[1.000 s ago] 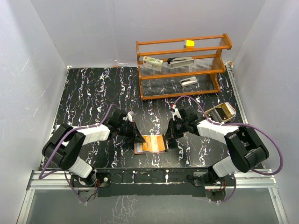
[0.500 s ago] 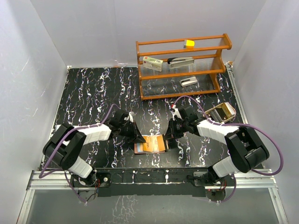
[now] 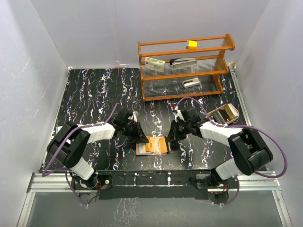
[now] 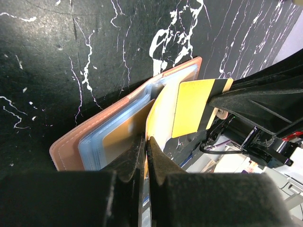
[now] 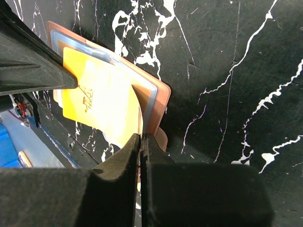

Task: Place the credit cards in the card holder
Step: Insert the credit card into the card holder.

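The reddish-brown card holder (image 3: pixel 142 152) lies open near the table's front edge, between both grippers. In the left wrist view its leather cover (image 4: pixel 66 151) shows clear sleeves with a tan credit card (image 4: pixel 118 137) tucked in. A yellow credit card (image 4: pixel 194 109) with a black stripe stands tilted over the holder. Another yellow card's printed face (image 5: pixel 94 99) shows in the right wrist view, beside the holder's edge (image 5: pixel 160 97). My left gripper (image 4: pixel 147 142) (image 3: pixel 143 138) is shut, a thin orange card edge in its slit. My right gripper (image 5: pixel 141 138) (image 3: pixel 171 140) is shut on a thin yellow edge at the holder's right side.
A wooden rack (image 3: pixel 184 71) stands at the back with a white packet (image 3: pixel 155 64), a yellow block (image 3: pixel 191 44) and small metal items. A tan tray (image 3: pixel 223 113) sits at the right behind my right arm. The table's front edge (image 3: pixel 151 168) runs just below the holder.
My left arm has edged a little to the right, toward the holder. The right arm and the holder have stayed where they were.
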You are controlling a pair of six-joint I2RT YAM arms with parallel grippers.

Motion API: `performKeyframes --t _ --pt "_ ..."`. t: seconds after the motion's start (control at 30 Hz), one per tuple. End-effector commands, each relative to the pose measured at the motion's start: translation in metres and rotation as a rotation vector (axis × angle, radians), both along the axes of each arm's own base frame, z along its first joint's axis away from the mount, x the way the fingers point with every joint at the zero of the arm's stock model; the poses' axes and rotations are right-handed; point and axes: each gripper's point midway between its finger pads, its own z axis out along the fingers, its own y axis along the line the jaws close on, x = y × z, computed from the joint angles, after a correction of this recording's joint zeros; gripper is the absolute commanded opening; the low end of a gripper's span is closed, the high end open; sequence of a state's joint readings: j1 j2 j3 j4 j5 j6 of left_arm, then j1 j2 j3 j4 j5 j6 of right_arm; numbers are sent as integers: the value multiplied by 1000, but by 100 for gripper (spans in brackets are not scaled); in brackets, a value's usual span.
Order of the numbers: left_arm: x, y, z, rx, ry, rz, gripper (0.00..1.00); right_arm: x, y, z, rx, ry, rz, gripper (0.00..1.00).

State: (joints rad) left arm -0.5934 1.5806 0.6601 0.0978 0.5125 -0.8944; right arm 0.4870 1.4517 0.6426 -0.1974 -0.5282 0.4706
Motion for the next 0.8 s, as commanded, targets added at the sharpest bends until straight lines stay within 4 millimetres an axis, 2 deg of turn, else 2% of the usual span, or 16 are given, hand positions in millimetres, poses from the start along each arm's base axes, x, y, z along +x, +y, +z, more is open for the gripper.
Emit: performKeyframes --t 0.0,0.43,0.5,0.63,0.77 --pt "3 3 -3 30 -7 30 0 3 -5 -2 -25 -49 -7 0" --pt "-10 -3 -14 2 19 61 0 5 -2 4 7 -62 -40 0" --pt "-6 -1 -11 30 0 61 8 6 -2 8 13 -68 -41 0" --pt "6 9 2 116 -68 63 33 9 2 33 42 -100 -36 0" --pt "12 17 11 179 -101 60 45 14 0 55 41 -145 -38 0"
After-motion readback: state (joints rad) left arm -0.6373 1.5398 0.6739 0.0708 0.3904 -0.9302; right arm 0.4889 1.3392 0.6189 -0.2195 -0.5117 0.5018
